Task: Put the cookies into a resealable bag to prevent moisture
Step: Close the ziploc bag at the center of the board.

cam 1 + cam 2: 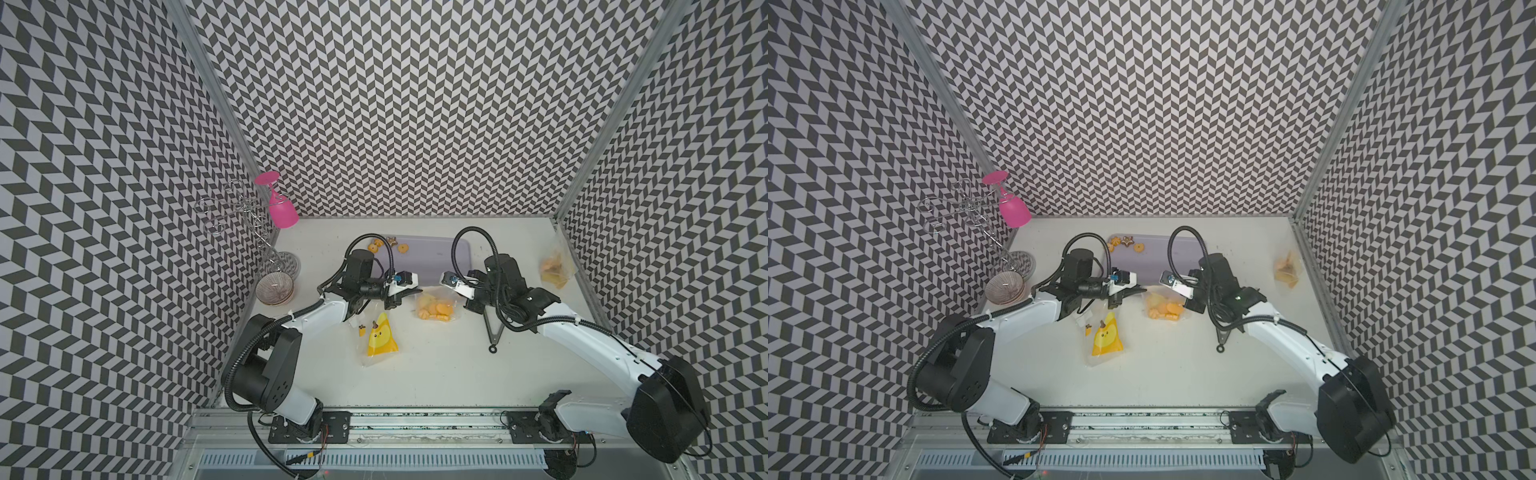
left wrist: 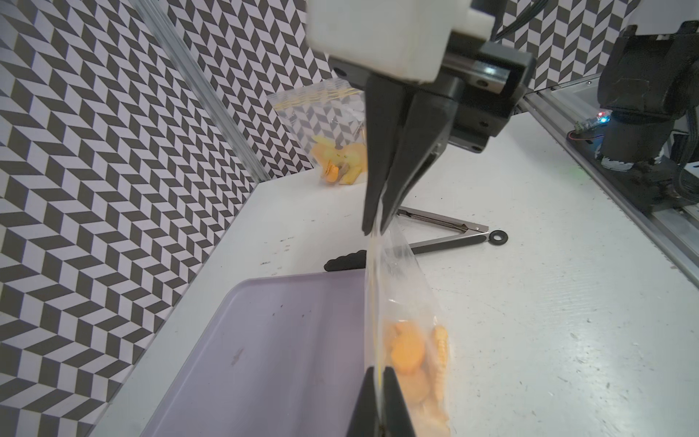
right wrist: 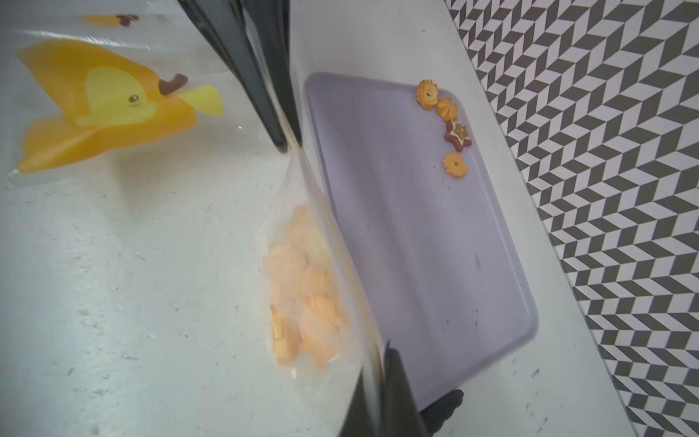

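A clear resealable bag hangs just in front of the purple tray, stretched between both grippers. Several orange cookies lie in its lower part; they also show through the film in the right wrist view as cookies. My left gripper is shut on one end of the bag's top edge. At the other end my right gripper is shut on the same edge. Several more cookies, one of them a brown star, lie at the tray's far left corner.
A chick-print bag lies in front of the left arm. Another bag with cookies leans near the right wall. Black tongs lie under the right arm. A pink glass, a wire rack and bowls stand at the left.
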{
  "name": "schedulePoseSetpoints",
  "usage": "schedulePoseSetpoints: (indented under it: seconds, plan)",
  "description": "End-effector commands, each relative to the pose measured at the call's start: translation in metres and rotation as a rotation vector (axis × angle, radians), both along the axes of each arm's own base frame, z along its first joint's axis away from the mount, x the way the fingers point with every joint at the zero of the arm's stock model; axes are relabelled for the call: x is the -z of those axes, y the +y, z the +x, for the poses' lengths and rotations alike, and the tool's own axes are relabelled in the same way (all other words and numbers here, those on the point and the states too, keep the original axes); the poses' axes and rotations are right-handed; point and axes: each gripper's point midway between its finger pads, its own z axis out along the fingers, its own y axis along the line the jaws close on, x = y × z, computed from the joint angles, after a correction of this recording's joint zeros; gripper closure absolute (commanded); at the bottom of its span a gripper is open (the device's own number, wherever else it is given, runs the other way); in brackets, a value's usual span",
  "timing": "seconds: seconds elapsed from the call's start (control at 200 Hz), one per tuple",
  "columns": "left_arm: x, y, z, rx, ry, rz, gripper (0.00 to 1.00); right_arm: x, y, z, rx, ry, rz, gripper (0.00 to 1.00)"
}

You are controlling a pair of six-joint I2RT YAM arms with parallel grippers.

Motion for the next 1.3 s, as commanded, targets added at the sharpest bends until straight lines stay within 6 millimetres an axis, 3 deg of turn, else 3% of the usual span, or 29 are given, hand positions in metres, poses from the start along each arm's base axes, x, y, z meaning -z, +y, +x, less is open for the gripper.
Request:
schedulePoseSetpoints:
  seconds: [0.0, 0.04, 0.115, 0.195, 0.24, 0.275, 0.421, 0.471, 0.526, 0.681, 0.831, 0.976, 1.066, 1.126, 1.162, 1.212, 1.262, 1.297]
  plan:
    - [-0.004, 0.001, 0.001, 0.005, -0.006, -0.002, 1.00, -0.003, -0.018, 0.007, 0.089, -0.032, -0.021, 0.79]
    - [-0.004, 0.001, 0.001, 0.005, -0.005, -0.002, 1.00, -0.002, -0.021, 0.008, 0.104, -0.026, -0.027, 0.75]
    - [-0.003, 0.001, 0.001, 0.005, -0.005, -0.002, 1.00, 0.006, -0.026, 0.005, 0.112, 0.003, -0.051, 1.00]
    - [-0.003, 0.001, 0.001, 0.005, -0.005, -0.002, 1.00, 0.008, -0.033, 0.008, 0.164, 0.011, -0.062, 1.00]
    - [-0.004, 0.001, 0.001, 0.005, -0.006, -0.002, 1.00, 0.007, -0.038, 0.011, 0.201, 0.000, -0.064, 0.88]
    - [-0.004, 0.001, 0.002, 0.004, -0.007, -0.002, 1.00, 0.006, -0.041, 0.011, 0.208, -0.002, -0.064, 1.00]
    - [-0.004, 0.000, 0.000, 0.017, 0.002, -0.006, 1.00, -0.003, -0.022, -0.003, 0.088, 0.028, 0.008, 1.00]
    - [-0.004, -0.001, 0.001, 0.015, 0.003, -0.011, 0.83, -0.005, -0.015, -0.006, 0.054, 0.039, 0.031, 1.00]
    - [-0.004, -0.002, 0.000, 0.020, 0.008, -0.013, 0.71, -0.006, -0.013, -0.007, 0.044, 0.044, 0.041, 1.00]
    - [-0.004, -0.007, -0.001, 0.020, 0.006, -0.011, 0.63, -0.007, -0.010, -0.008, 0.033, 0.048, 0.049, 1.00]
    - [-0.005, -0.015, -0.004, 0.029, 0.001, -0.005, 0.64, -0.009, -0.009, -0.007, 0.033, 0.040, 0.060, 1.00]
    - [-0.006, -0.021, -0.007, 0.038, -0.009, -0.003, 1.00, -0.008, -0.010, -0.008, 0.035, 0.042, 0.058, 1.00]
    - [-0.008, -0.022, -0.008, 0.044, -0.012, -0.010, 1.00, -0.008, -0.011, -0.007, 0.041, 0.034, 0.057, 1.00]
    - [-0.009, -0.022, -0.008, 0.043, -0.008, -0.014, 0.73, -0.008, -0.012, -0.006, 0.045, 0.029, 0.055, 1.00]
    - [-0.011, -0.022, -0.007, 0.038, -0.009, -0.019, 0.68, -0.007, -0.012, -0.006, 0.044, 0.030, 0.054, 1.00]
    - [-0.011, -0.022, -0.008, 0.039, -0.008, -0.022, 0.76, -0.007, -0.011, -0.007, 0.043, 0.033, 0.058, 1.00]
    - [-0.013, -0.022, -0.009, 0.047, -0.005, -0.031, 0.92, -0.007, -0.011, -0.006, 0.043, 0.034, 0.060, 1.00]
    - [-0.015, -0.022, -0.011, 0.056, -0.003, -0.039, 0.94, -0.006, -0.011, -0.006, 0.043, 0.035, 0.059, 1.00]
